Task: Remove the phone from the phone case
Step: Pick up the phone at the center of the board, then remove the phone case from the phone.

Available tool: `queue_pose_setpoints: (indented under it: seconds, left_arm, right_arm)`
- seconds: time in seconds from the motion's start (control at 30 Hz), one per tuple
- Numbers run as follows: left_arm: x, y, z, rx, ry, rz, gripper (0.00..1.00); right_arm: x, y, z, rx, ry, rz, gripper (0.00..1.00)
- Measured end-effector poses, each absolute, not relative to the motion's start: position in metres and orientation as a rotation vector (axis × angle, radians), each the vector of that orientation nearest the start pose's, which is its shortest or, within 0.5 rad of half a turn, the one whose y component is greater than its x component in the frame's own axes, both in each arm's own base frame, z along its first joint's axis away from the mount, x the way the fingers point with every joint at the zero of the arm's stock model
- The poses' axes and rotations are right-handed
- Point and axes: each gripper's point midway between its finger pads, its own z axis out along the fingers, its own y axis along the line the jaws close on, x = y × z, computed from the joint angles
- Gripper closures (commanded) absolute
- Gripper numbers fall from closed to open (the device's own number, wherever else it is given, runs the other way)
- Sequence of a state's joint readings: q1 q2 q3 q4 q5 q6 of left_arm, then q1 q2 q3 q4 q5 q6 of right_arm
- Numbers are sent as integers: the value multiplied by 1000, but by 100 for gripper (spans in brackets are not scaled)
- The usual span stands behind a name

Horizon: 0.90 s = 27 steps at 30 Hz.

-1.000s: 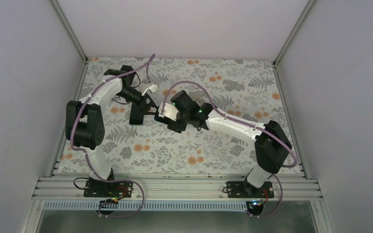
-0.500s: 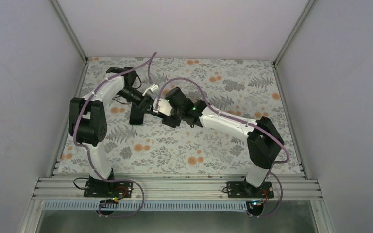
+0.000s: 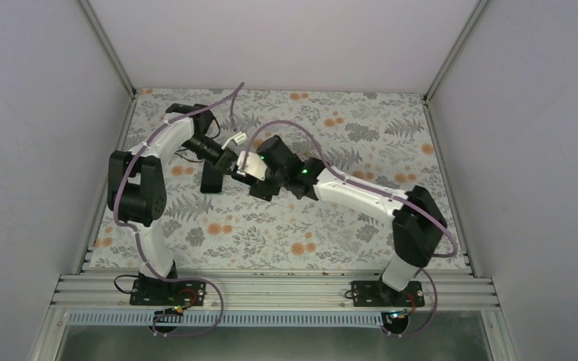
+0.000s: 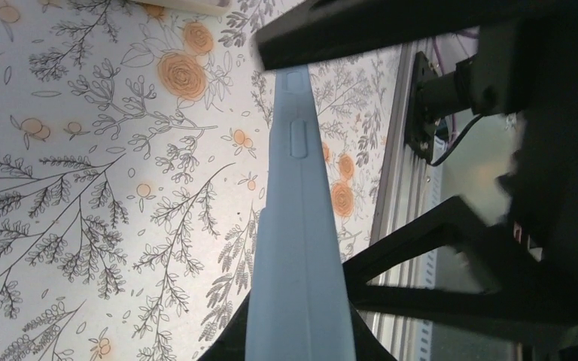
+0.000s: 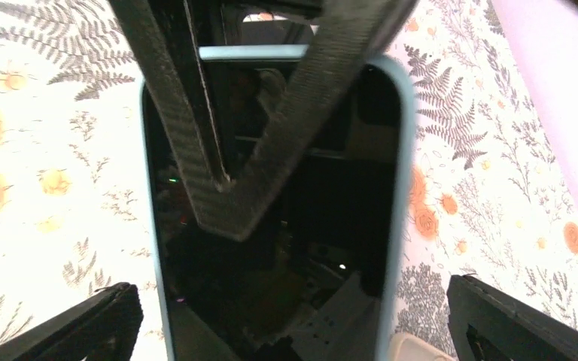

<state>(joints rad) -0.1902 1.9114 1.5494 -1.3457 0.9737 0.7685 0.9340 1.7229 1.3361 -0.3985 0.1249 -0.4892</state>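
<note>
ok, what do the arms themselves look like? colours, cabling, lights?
Both the left arm and right arm have white link shells, boxy black joint housings and a lilac cable looped alongside. Green LEDs glow near the right wrist. The right fingers are black.

glossy phone [image 5: 331, 210], matt phone case [image 4: 295, 256]

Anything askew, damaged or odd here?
Nothing stands out. The phone sits fully in its pale blue case, no cracks visible, held off the table by the left gripper; the right gripper is open, fingers either side of it.
</note>
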Motion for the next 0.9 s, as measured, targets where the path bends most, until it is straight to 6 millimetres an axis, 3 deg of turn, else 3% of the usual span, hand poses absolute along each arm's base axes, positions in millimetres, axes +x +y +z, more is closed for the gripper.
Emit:
queue_pose_setpoints:
  seconds: [0.17, 0.33, 0.5, 0.67, 0.9]
  left_arm:
    - [298, -203, 163, 1233, 2361, -1315, 98]
    - [292, -197, 183, 1327, 2288, -1184, 98]
    - [283, -199, 207, 1374, 2202, -1129, 98]
    - [274, -202, 222, 1405, 2146, -1102, 98]
    - [273, -202, 226, 1408, 2129, -1093, 98]
  right_arm:
    - [294, 344, 200, -1444, 1788, 163, 0]
    - [305, 307, 238, -1354, 1770, 303, 2]
    - [316, 287, 223, -1348, 1847, 419, 9]
    - [315, 288, 206, -1369, 1888, 507, 12]
    - [315, 290, 206, -1368, 1883, 574, 14]
